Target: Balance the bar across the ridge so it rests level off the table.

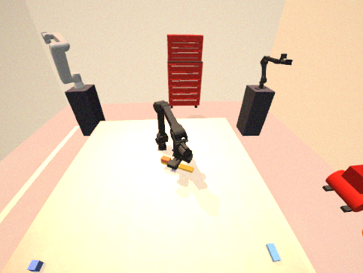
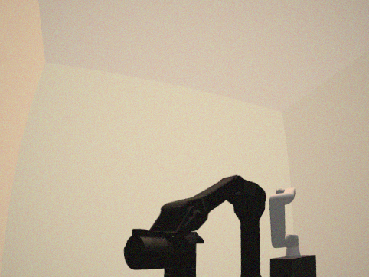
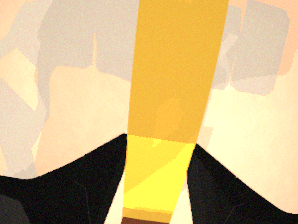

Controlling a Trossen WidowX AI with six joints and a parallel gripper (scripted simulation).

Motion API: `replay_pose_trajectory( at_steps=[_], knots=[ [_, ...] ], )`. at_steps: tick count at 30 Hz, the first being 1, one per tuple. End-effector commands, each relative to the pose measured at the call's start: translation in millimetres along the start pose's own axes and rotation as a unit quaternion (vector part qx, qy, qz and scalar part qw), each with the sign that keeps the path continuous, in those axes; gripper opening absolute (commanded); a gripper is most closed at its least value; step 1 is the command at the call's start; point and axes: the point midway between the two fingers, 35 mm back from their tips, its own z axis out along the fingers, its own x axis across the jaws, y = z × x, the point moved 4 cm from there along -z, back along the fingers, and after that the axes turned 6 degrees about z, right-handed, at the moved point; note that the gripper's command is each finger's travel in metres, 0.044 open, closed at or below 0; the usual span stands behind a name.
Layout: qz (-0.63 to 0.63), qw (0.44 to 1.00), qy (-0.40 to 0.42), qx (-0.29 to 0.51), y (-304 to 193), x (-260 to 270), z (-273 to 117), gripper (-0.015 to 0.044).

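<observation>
Near the middle of the pale worktop (image 1: 113, 196), black arm (image 1: 171, 128) bent low, jaws clamped on the yellow-orange bar (image 1: 186, 167), bar running lengthwise away between the black fingers in the wrist view, its shadow on the worktop beneath.

The pale table (image 1: 113, 196) carries two small blue blocks (image 1: 35, 265) (image 1: 273, 252) near its front corners.

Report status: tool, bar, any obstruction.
Tool shut on bar. Bar off the table, in the grip. Ridge not visible. No obstruction seen.
</observation>
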Motion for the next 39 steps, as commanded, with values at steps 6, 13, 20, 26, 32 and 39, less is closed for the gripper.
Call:
replay_pose_trajectory(
  at_steps=[6, 13, 20, 26, 32, 39],
  knots=[
    [0.002, 1.000, -0.002, 0.000, -0.1, -0.6, 0.8, 0.0000],
    [0.002, 1.000, -0.002, 0.000, -0.1, -0.6, 1.4, 0.0000],
    [0.002, 1.000, -0.002, 0.000, -0.2, -0.6, 2.0, 0.0000],
    [0.002, 1.000, -0.002, 0.000, -0.2, -0.6, 2.5, 0.0000],
    [0.002, 1.000, -0.002, 0.000, -0.2, -0.6, 3.0, 0.0000],
    [0.002, 1.000, -0.002, 0.000, -0.3, -0.6, 3.5, 0.0000]
  ],
)
